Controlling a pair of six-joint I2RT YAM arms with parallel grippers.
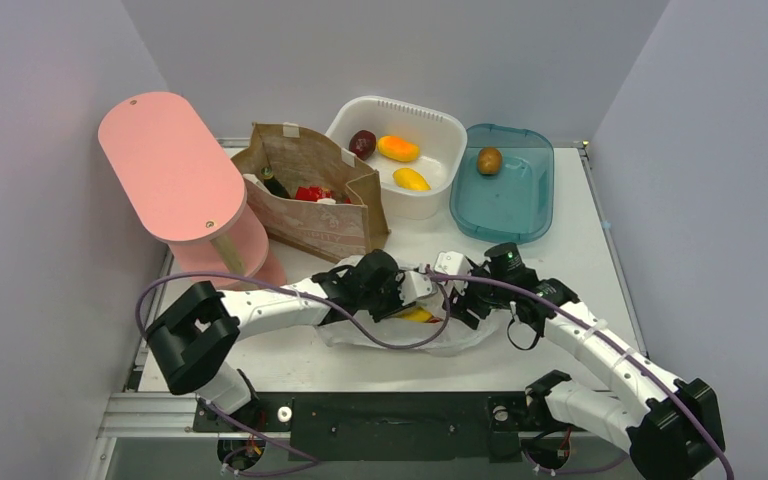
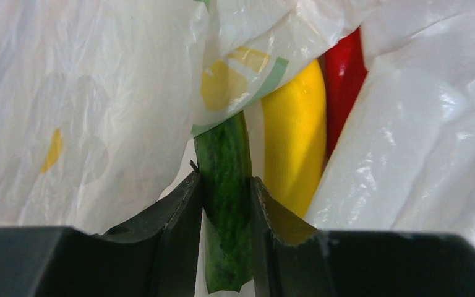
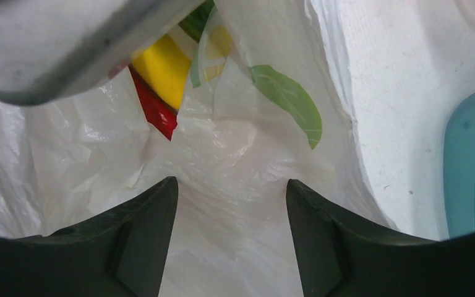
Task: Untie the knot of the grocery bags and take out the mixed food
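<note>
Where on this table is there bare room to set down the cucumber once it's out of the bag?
Bare table lies right of the plastic bag, below the teal tray, and again left of the bag by the front edge. The teal tray holds only one brown fruit. Crowded at back-left: paper bag, white tub, pink shelf.

Bag [image 2: 408, 136]: thin crinkly glossy plastic. Cucumber [image 2: 222, 148] in left gripper [image 2: 226, 180]: smooth shiny skin. Pepper [image 2: 345, 74] beside it: glossy.

Pale lilac walls [image 1: 360, 50], white table [image 1: 600, 250], pink two-tier shelf [image 1: 165, 165]
</note>
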